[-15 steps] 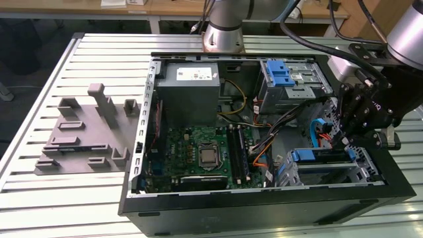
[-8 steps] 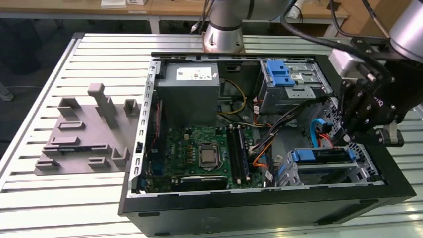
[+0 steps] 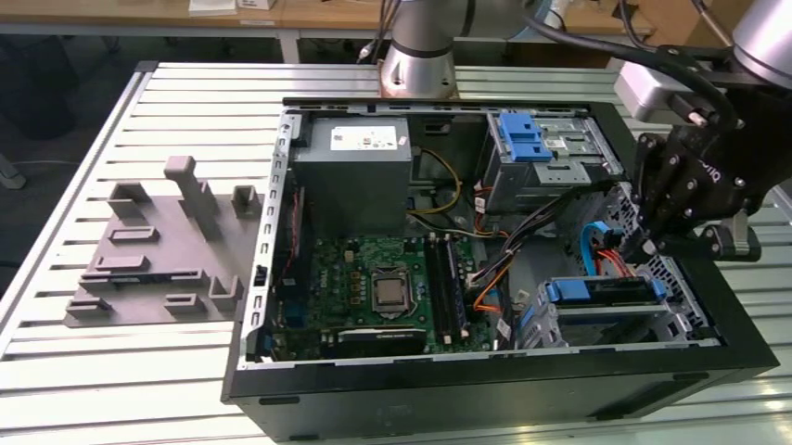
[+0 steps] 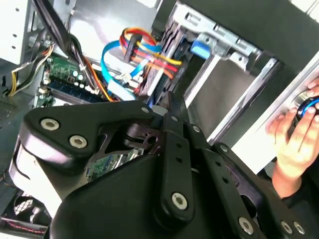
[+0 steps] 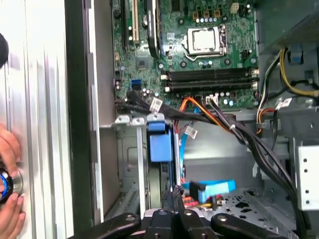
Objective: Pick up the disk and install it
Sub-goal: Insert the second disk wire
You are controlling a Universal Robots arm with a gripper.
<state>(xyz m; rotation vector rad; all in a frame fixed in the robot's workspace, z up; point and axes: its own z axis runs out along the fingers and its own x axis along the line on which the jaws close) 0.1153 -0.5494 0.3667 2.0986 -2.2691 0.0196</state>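
black tool [image 3: 648, 243] hangs inside the computer case [image 3: 495, 389], fingers pressed together, holding nothing.

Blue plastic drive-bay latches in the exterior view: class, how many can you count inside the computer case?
2: one latch on the upper drive cage near the arm's base, another on the lower cage below the gripper. Cables may hide more.

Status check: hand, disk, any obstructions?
Hand shut, empty, at the drive cage. Disk sits in cage slot. Loose cables close beside the hand.
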